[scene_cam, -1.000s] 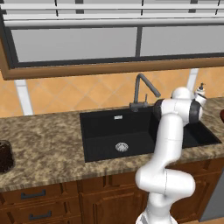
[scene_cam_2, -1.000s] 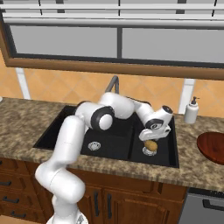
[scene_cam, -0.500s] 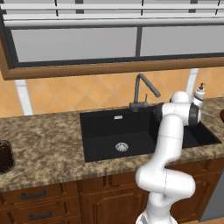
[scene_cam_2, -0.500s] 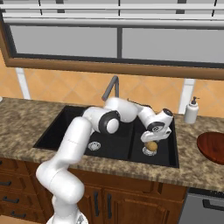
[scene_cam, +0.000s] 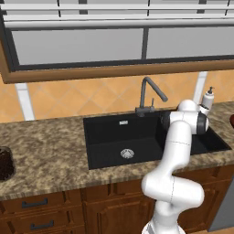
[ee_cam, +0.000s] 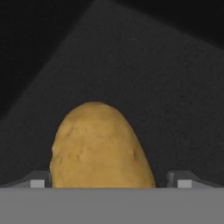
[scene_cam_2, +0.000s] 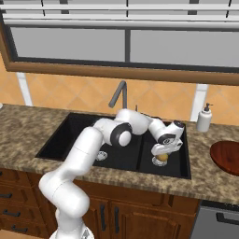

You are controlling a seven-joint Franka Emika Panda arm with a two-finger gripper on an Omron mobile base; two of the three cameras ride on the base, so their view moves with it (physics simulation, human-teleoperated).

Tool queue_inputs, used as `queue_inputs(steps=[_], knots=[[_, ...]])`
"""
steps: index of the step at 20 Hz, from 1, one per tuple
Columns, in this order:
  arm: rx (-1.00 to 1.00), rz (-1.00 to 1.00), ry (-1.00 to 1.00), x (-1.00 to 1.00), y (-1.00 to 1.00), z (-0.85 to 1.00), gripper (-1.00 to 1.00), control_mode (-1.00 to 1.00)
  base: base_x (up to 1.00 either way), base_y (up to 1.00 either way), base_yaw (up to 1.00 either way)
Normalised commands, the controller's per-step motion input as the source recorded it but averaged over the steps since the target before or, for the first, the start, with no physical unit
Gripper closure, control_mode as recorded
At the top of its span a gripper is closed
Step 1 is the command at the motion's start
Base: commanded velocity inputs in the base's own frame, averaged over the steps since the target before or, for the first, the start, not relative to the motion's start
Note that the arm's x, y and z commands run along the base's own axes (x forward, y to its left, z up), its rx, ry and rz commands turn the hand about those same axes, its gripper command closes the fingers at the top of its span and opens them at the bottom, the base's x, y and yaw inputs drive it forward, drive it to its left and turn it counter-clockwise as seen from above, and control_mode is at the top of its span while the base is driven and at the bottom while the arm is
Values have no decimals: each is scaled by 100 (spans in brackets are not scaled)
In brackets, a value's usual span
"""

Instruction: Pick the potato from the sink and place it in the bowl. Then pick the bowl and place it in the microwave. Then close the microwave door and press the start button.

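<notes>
Since a second ago my arm has reached further across the sink (scene_cam_2: 70, 135) and my hand (scene_cam_2: 162, 157) has dropped lower into the right basin, down onto the potato (scene_cam_2: 161, 158). My fingers (ee_cam: 38, 179) stand apart, one on either side of the potato, not clamped on it; the left one sits right at its skin, the right one shows a sliver of dark floor between. The potato (ee_cam: 99, 146) is a tan-brown oval, matte, lightly mottled with small darker flecks, its rounded end pointing away from my hand. It lies on the black floor of the right basin, toward the front edge of the sink. A soap bottle (scene_cam_2: 203, 118) stands on the desk (scene_cam_2: 28, 123) by the sink's back right corner.
</notes>
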Motion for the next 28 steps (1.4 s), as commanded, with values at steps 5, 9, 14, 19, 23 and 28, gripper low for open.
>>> queue_inputs(steps=[5, 9, 14, 19, 23, 28], knots=[[-8, 4, 2, 0, 11, -60, 100, -100, 0, 0, 0], [0, 1, 1, 0, 6, -14, 100, -100, 0, 0, 0], [0, 0, -10, -37, -5, 17, 100, -100, 0, 0, 0], [0, -1, -11, -64, -8, 66, 100, -100, 0, 0, 0], [-2, -2, -13, -59, 0, 86, 100, -100, 0, 0, 0], [-15, -6, -20, -53, -9, 97, 100, -100, 0, 0, 0]])
